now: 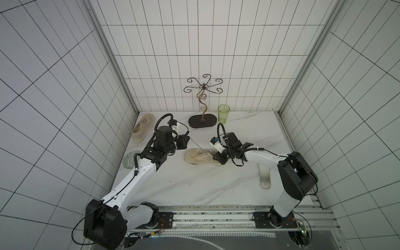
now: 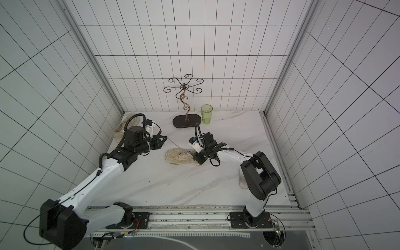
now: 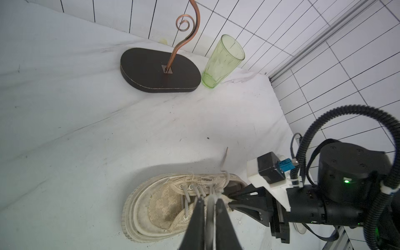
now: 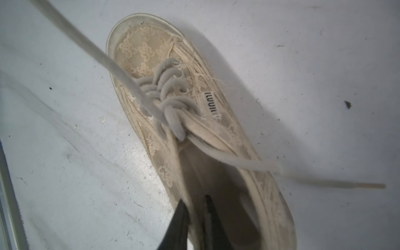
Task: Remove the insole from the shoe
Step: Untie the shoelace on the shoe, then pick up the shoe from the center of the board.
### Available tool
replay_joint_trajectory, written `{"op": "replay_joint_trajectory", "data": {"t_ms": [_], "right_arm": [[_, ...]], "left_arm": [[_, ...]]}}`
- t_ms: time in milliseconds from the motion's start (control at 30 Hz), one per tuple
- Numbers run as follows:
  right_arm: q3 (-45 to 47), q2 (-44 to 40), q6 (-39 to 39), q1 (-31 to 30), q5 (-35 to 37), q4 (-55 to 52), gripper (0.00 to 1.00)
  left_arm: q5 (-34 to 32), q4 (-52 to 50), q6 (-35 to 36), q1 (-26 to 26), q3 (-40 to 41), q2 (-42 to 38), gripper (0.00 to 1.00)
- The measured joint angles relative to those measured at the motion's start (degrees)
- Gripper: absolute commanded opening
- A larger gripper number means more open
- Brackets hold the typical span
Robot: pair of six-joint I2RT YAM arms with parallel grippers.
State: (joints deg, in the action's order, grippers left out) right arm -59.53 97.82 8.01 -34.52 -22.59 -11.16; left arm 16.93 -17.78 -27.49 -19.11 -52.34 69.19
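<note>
A beige lace-up shoe [image 1: 200, 157] [image 2: 180, 156] lies on its sole mid-table, toe to the left. My left gripper [image 1: 187, 139] [image 3: 208, 195] hovers just behind and left of it, shut on a grey shoelace [image 4: 121, 71] that runs taut from the eyelets. My right gripper [image 1: 217, 160] [image 4: 194, 201] is at the heel opening. One finger is outside the shoe's side wall [image 4: 173, 173] and the other inside, closed on that wall. The shoe's inside is dark and blurred, so the insole is hidden there.
A second beige shoe [image 1: 142, 127] lies at the back left by the wall. A dark oval stand base [image 1: 202, 122] with a curly metal rod and a green cup [image 1: 223, 113] stand at the back. A flat white foot-shaped pad [image 1: 265, 177] lies right; a patterned disc [image 1: 129, 160] left.
</note>
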Motion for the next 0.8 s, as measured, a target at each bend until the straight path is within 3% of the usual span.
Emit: {"op": "replay_joint_trajectory", "data": {"t_ms": [133,333,633,800], "right_arm": [[0.0,-2.7,-0.6,1.0,-2.1,-0.8,0.44],[-0.2,-5.7,-1.8,3.5,-9.3,-1.5,0.49],[-4.6,0.3,-2.8,4.2,-17.3,-3.3,0.5],[-5.1,3.6,-3.3,4.1,-18.7,-3.7,0.5]], "left_arm": [[-0.4,-1.4,0.2,0.5,1.3,5.7,0.45],[-2.0,-3.9,0.3,1.1,6.3,7.0,0.62],[-1.0,-1.9,-1.2,1.2,13.8,7.4,0.64],[0.4,-0.3,-1.0,2.1,13.0,11.2,0.64]]}}
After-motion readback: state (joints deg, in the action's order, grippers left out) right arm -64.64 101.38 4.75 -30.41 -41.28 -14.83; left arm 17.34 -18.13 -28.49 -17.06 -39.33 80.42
